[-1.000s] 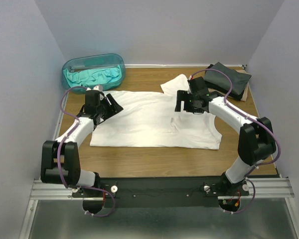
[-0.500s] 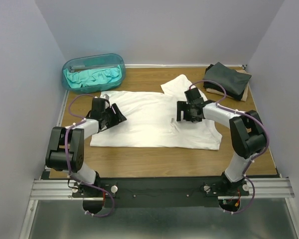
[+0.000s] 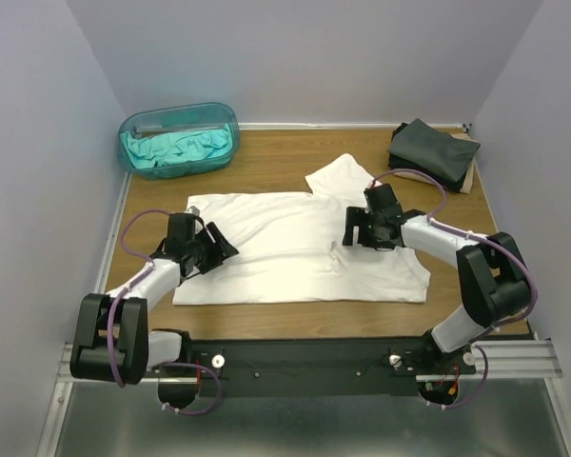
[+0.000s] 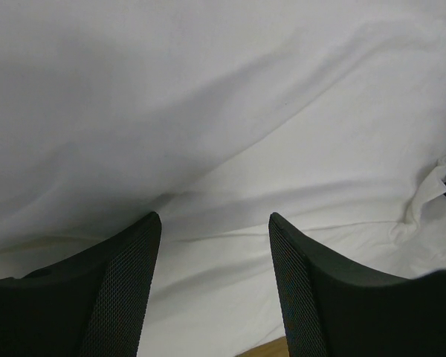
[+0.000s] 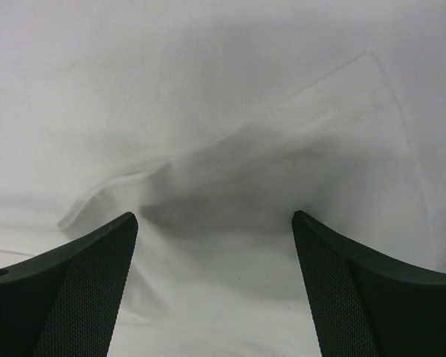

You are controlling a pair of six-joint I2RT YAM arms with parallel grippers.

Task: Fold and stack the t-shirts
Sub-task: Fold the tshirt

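A white t-shirt [image 3: 295, 248] lies spread flat across the middle of the table, one sleeve [image 3: 338, 176] pointing to the far side. My left gripper [image 3: 219, 249] sits low over its left part, open, with only cloth [image 4: 223, 134] below its fingers [image 4: 126, 282]. My right gripper [image 3: 353, 228] is open over the right part, above a soft fold [image 5: 208, 175] in the cloth. A teal t-shirt [image 3: 181, 148] lies bunched in the tub. Dark folded t-shirts [image 3: 436, 150] are stacked at the far right.
The translucent teal tub [image 3: 138, 129] stands at the far left corner. The dark stack rests on a tan board [image 3: 464, 179] near the right wall. Bare wood [image 3: 266, 152] shows beyond the white shirt, and a narrow strip [image 3: 295, 319] before the near edge.
Both grippers have drawn back toward the near edge, staying open. The white shirt has shifted nearer with them, and its bottom hem now lies closer to the table's front.
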